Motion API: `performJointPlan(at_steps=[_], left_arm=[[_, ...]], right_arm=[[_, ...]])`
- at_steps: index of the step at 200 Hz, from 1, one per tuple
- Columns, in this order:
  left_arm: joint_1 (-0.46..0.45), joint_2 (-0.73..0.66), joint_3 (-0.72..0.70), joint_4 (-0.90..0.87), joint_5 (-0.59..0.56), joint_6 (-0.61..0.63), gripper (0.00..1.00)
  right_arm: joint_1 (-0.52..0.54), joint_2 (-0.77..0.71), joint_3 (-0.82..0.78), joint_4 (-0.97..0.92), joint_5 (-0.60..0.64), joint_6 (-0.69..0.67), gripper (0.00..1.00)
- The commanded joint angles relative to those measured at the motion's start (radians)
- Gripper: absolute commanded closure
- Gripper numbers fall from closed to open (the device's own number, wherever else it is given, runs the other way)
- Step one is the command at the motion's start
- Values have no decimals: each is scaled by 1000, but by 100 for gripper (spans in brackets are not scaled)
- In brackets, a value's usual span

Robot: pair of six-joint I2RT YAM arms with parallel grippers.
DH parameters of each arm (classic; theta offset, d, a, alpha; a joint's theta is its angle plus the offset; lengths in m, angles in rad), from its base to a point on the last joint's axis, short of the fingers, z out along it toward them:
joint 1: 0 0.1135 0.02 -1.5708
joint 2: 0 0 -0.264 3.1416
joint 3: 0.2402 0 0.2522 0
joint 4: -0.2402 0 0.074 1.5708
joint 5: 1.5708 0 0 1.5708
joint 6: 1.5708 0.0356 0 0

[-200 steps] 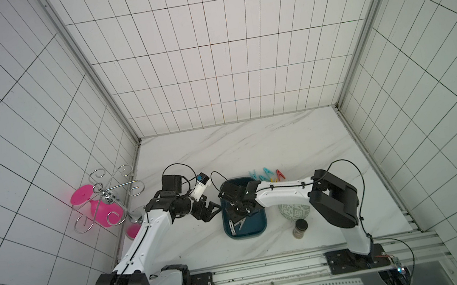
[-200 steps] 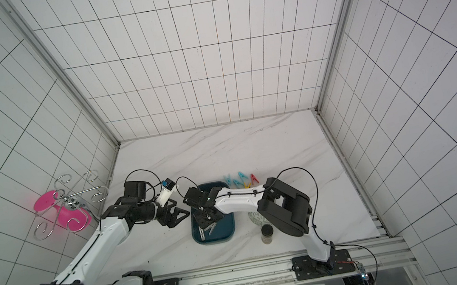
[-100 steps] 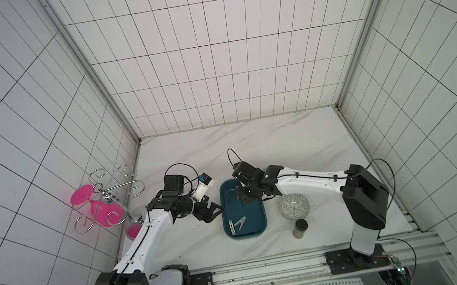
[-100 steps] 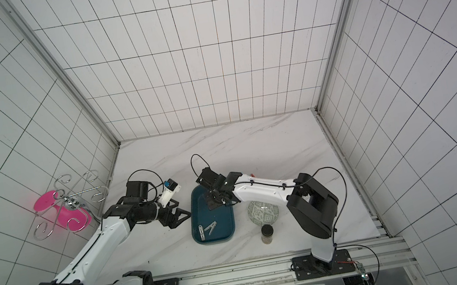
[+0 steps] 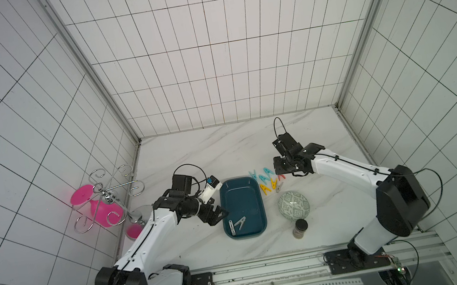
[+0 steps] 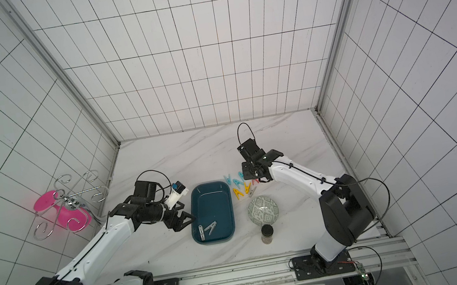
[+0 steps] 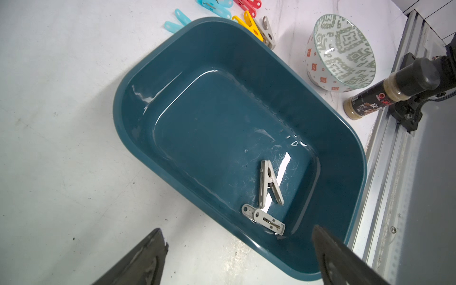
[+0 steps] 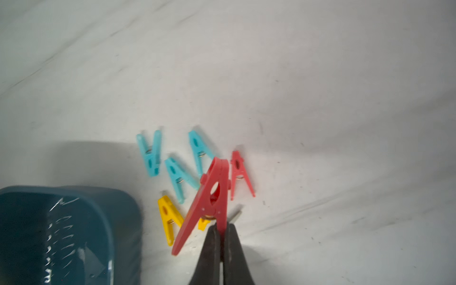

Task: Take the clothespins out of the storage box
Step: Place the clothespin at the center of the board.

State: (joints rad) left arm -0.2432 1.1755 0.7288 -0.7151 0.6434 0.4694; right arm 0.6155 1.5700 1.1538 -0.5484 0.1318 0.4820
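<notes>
Pincers differ: my right pincer (image 8: 221,228) is clenched on one leg of a red clothespin (image 8: 209,195) above the loose clothespins (image 8: 176,176) (blue, yellow, red) beside the storage box (image 8: 118,222). My left pincer (image 7: 237,229) gapes by its rim; two grey clothespins (image 7: 267,182) lie inside.

Storage box (image 5: 241,200) teal; clothespins (image 7: 266,170) grey, blue, yellow, red (bowl (image 5: 294,209) green-patterned).
</notes>
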Motion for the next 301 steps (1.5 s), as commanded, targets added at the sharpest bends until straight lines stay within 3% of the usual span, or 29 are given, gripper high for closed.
performJointPlan(at_steps=[1,50,100,146,200,251,301], left_arm=[[-4,-14,-1,2,-5,20,6],[-4,-25,-2,-17,2,32,6],[-4,-25,-2,-17,0,34,6],[-1,-23,-2,-17,-10,29,6],[6,-25,-5,-11,-14,26,6],[21,-27,-6,-9,-13,24,6],[59,-34,-3,-13,-1,22,6]], right_arm=[[-84,-7,-62,-57,-2,0,97],[-198,87,-113,-6,-87,-13,96],[-209,139,-120,8,-89,-16,92],[-197,79,-121,2,-96,-22,84],[-103,-8,-76,-36,-119,-74,74],[57,-65,23,-65,-284,-208,74],[203,4,96,-74,-471,-259,74]])
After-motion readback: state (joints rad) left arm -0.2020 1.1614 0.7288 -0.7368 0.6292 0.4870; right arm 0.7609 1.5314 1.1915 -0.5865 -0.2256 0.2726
